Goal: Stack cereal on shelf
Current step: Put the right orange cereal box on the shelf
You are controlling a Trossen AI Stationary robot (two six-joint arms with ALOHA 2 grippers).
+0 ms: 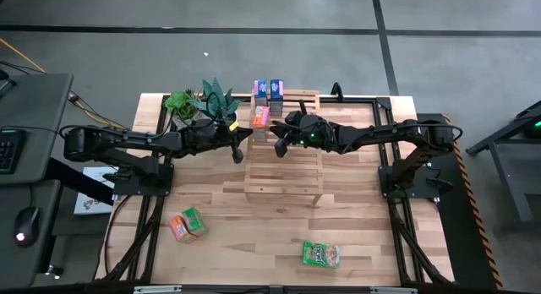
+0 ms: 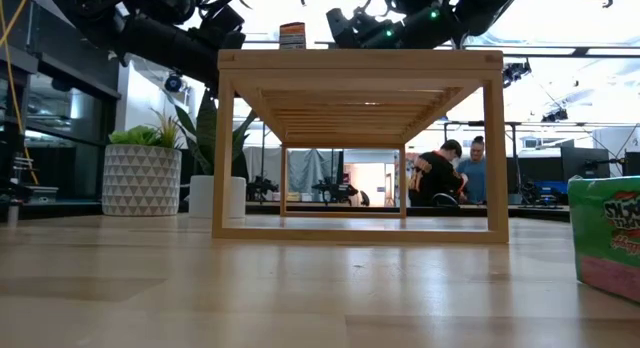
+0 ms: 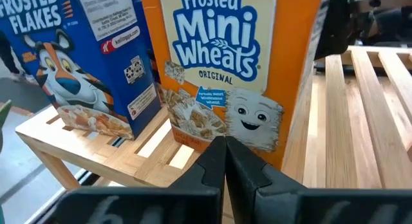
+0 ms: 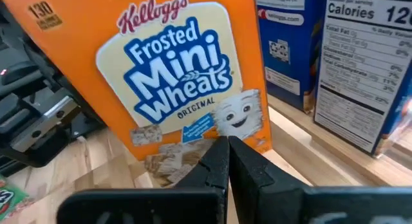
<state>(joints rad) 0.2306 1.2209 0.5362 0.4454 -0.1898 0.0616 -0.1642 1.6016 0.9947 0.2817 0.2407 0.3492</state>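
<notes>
Apparently mid-placement: orange Mini Wheats box [image 1: 261, 117] upright on the shelf [image 1: 284, 171], long axis vertical, printed front facing the left gripper [image 3: 224, 161], between both sets of fingers. Left and right gripper [image 4: 228, 161] fingers pressed together, holding nothing, each tip just short of the box. Two blue boxes [image 1: 269, 89] just beyond it. Next: likely nudge it square, then fetch the green box [image 1: 321, 254] and orange-and-green pair [image 1: 187, 225] off the worktop [image 1: 355, 243].
</notes>
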